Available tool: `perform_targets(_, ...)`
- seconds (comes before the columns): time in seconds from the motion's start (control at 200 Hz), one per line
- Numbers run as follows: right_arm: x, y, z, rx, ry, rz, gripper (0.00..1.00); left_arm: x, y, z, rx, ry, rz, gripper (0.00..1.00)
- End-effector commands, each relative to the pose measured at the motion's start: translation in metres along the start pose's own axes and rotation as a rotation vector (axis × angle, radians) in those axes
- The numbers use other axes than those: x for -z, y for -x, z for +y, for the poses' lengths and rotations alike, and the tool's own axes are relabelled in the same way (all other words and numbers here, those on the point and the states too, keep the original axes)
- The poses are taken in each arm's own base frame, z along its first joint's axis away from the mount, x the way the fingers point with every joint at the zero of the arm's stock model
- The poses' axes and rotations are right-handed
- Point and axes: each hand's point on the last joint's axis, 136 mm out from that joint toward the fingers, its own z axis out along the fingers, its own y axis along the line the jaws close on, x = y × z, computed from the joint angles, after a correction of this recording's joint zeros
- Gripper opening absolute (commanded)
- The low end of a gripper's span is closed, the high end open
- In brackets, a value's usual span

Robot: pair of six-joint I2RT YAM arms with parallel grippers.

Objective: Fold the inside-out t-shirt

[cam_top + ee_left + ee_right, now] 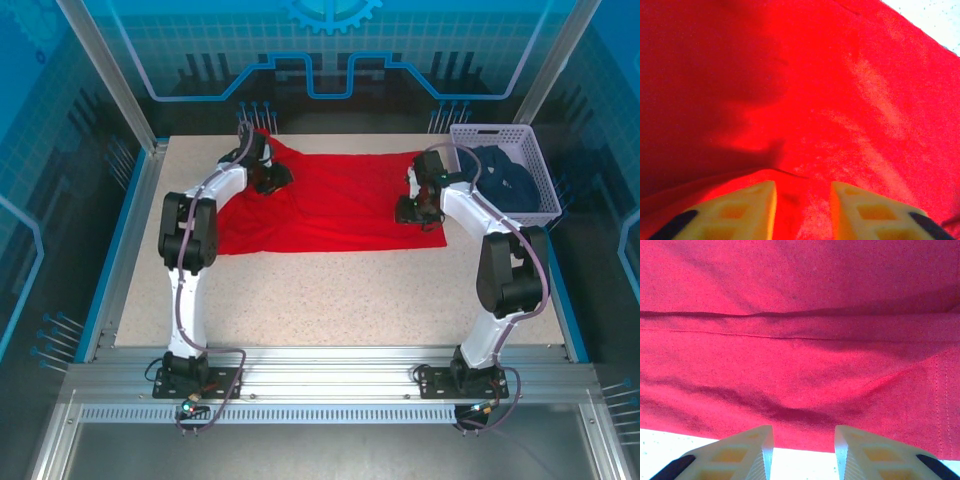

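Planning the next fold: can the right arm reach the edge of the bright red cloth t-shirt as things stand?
Probably yes: the right claw is open at the edge of the bright red cloth t-shirt, with nothing between.

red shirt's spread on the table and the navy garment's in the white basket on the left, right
No: the basket with the navy garment stands on the right, as the top external view shows. The red shirt is spread on the table.

Your left arm [190, 235] stretches toward the upper left of the overhead frame, left gripper [270, 180] lowered, jaws parted. Your right arm [510, 270] bends inward, right gripper [413, 210] likewise parted.
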Motion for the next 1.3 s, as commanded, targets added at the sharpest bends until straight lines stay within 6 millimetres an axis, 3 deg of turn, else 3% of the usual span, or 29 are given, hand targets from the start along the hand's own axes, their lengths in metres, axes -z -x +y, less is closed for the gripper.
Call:
perform_targets(0.0, -0.002, -0.006, 0.005, 0.012, 0.005, 0.011, 0.38, 0.011, 0.011, -0.016, -0.083, -0.020, -0.021, 0.41)
perform_targets(0.165, 0.002, -0.007, 0.006, 0.016, 0.004, 0.004, 0.38, 0.051, 0.013, -0.014, -0.136, -0.018, -0.116, 0.50)
perform_targets(0.28, -0.002, -0.008, 0.010, 0.020, 0.009, 0.011, 0.38, 0.072, -0.002, 0.013, -0.068, -0.013, -0.162, 0.53)
perform_targets(0.44, -0.013, -0.010, 0.018, 0.042, 0.013, 0.036, 0.38, 0.065, -0.029, 0.070, 0.026, 0.076, -0.110, 0.48)
perform_targets(0.565, -0.017, -0.010, 0.024, 0.054, 0.012, 0.044, 0.38, 0.053, -0.031, 0.093, 0.040, 0.114, -0.068, 0.40)
perform_targets(0.865, -0.015, -0.012, 0.021, 0.067, -0.013, 0.043, 0.38, 0.024, -0.015, 0.096, 0.057, 0.105, -0.024, 0.36)
perform_targets(1.295, -0.024, -0.015, 0.019, 0.067, -0.021, 0.065, 0.38, 0.013, 0.008, 0.088, 0.090, 0.077, -0.012, 0.39)
